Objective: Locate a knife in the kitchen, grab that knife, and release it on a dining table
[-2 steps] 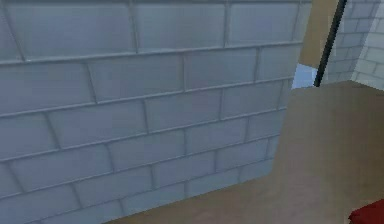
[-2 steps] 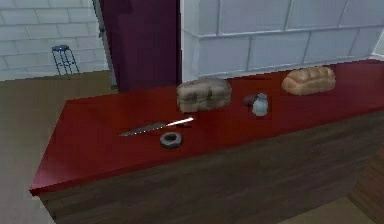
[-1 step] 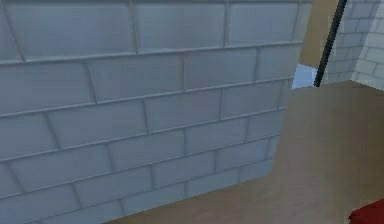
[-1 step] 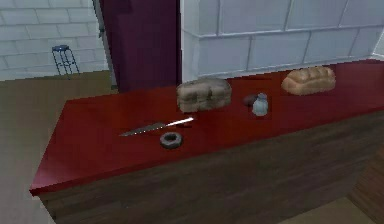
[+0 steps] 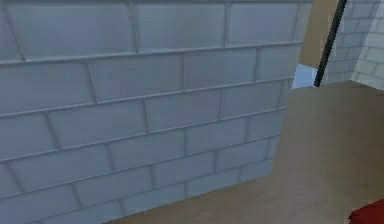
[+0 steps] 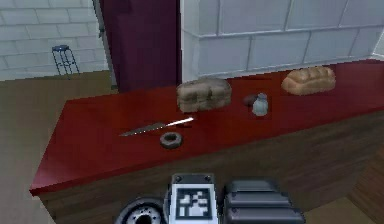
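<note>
1. Knife [image 6: 156, 126]: slim and pale-bladed, lying flat on the red counter [image 6: 80, 160], at about 8 o'clock from the arm side view's centre. It is not yet picked up.
2. Dark ring [image 6: 172, 139]: a small round object on the counter at 5 o'clock from the knife's middle, just beside it.
3. Loaf [image 6: 203, 95]: a brownish block at 1 o'clock from the knife, near the blade's end.
4. Grey shaker [image 6: 259, 104]: small, at 3 o'clock from the loaf and apart from it.
5. Second loaf [image 6: 307, 80]: at 2 o'clock from the shaker, well apart from the knife.
6. Gripper [image 6: 146, 212]: a dark body at the 6 o'clock edge, beside a white marked square [image 6: 195, 203]. Its far end cannot be made out, so neither the state of the jaws nor whether it holds anything can be told.
7. Brick wall [image 5: 130, 100]: close ahead in the forward view, with wooden floor [image 5: 340, 140] at 3 o'clock.
8. Blue stool [image 6: 62, 58]: far off at 10 o'clock in the arm side view.
9. Hazards, by judgement:
   - The knife lies thin and flat, so the fingers may skate over it and push it away.
   - The ring sits so near that a reach off-line may knock it or catch it instead.
   - The loaf by the blade's end may be nudged.
   - Driving forward to line up risks bumping the wall.
</note>
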